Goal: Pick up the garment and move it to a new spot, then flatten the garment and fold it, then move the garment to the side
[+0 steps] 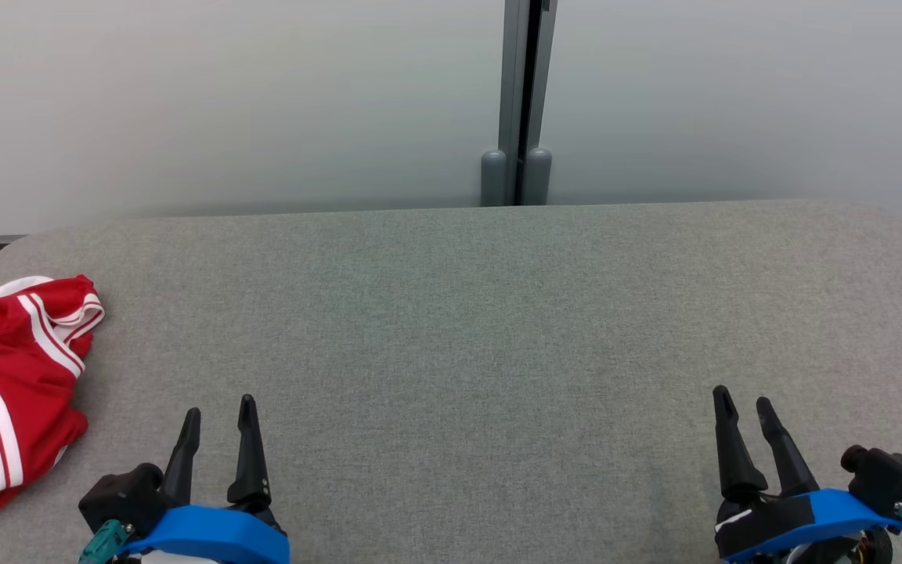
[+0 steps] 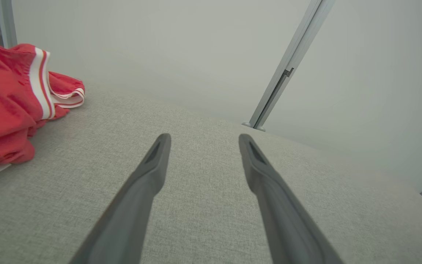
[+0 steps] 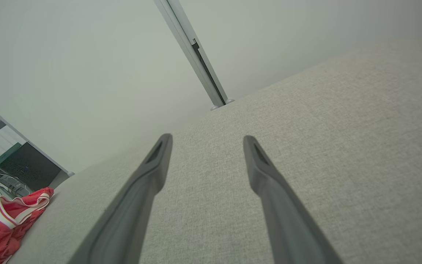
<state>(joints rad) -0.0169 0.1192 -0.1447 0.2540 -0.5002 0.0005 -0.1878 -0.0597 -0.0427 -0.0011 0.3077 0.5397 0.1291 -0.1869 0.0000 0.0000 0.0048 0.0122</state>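
Grey woven-fabric worktop (image 1: 498, 313) is stretching edge to edge, far corners curving off rounded L & R. Behind it, two pale grey-white wall panels (image 1: 224, 102) are standing side by side, w/ a grey metal post (image 1: 524, 78) running vertical btwn them, a dark slit down its middle and two rounded caps (image 1: 493, 176) sitting at its foot. Light is falling soft & even. In the right wrist view, a dark box (image 3: 28, 165) and loose cables (image 3: 6, 181) are showing past the panel's end.
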